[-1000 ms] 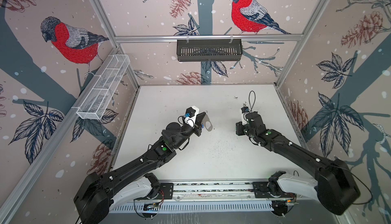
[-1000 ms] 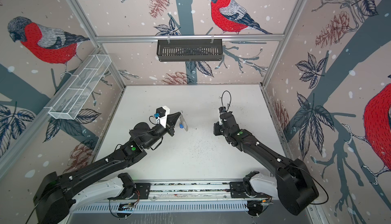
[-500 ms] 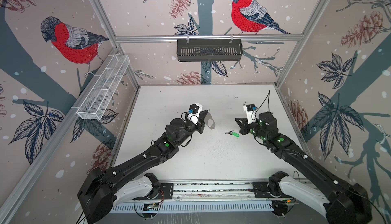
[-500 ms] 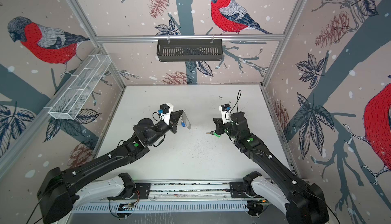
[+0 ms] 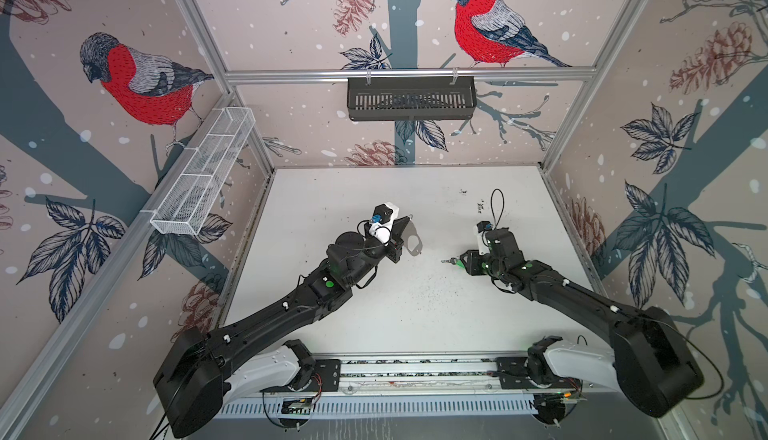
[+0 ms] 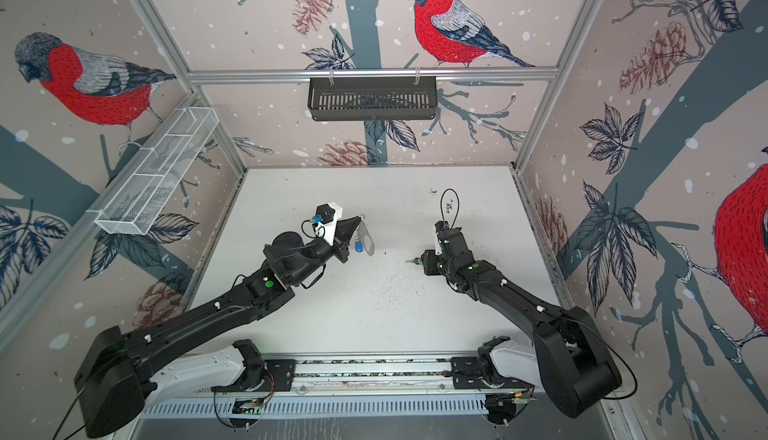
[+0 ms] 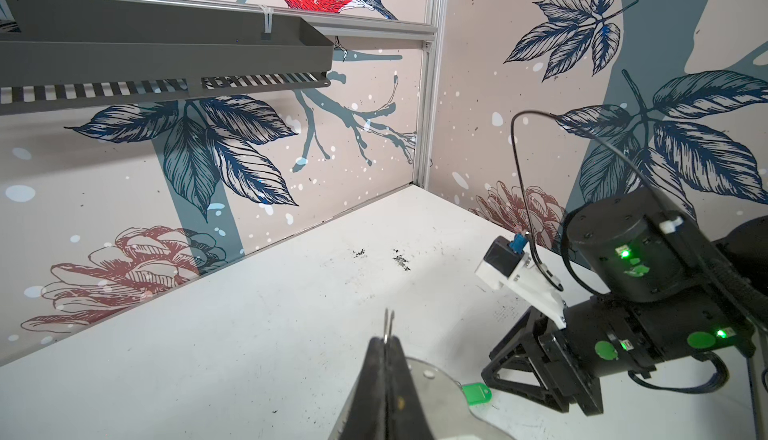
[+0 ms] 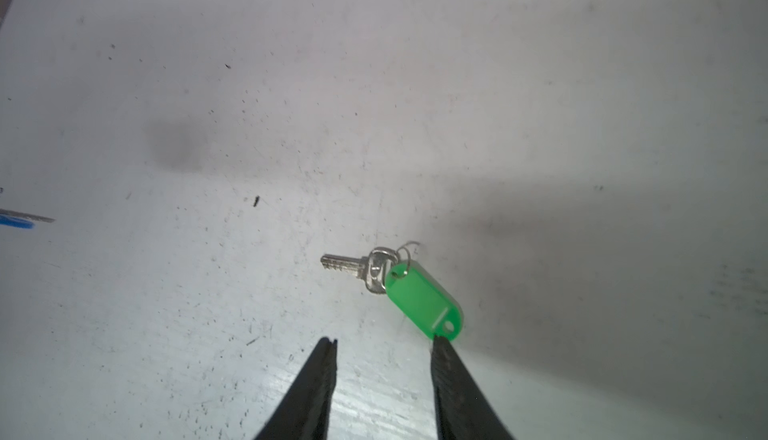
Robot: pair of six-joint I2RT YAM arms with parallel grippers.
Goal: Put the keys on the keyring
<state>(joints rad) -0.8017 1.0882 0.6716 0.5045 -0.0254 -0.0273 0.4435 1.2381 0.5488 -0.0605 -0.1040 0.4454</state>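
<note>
Both jaws of the left gripper point(image 7: 386, 341) are pressing together on the grey keyring point(image 7: 434, 390), holding it above the white table point(image 5: 332, 193), and a blue tag point(image 6: 358, 246) is hanging beside it. Further right, the green-tagged key point(image 8: 417, 292) is lying flat on the table, and the right gripper point(image 8: 383, 342) is hovering close to it with jaws apart.

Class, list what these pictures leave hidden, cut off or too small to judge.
Left wrist view: keyring partly behind the left gripper, cut by the frame edge.
In a top view: blue-tagged key too small to tell whether it is threaded.
In both top views: green-tagged key, tag mostly under the right gripper.
</note>
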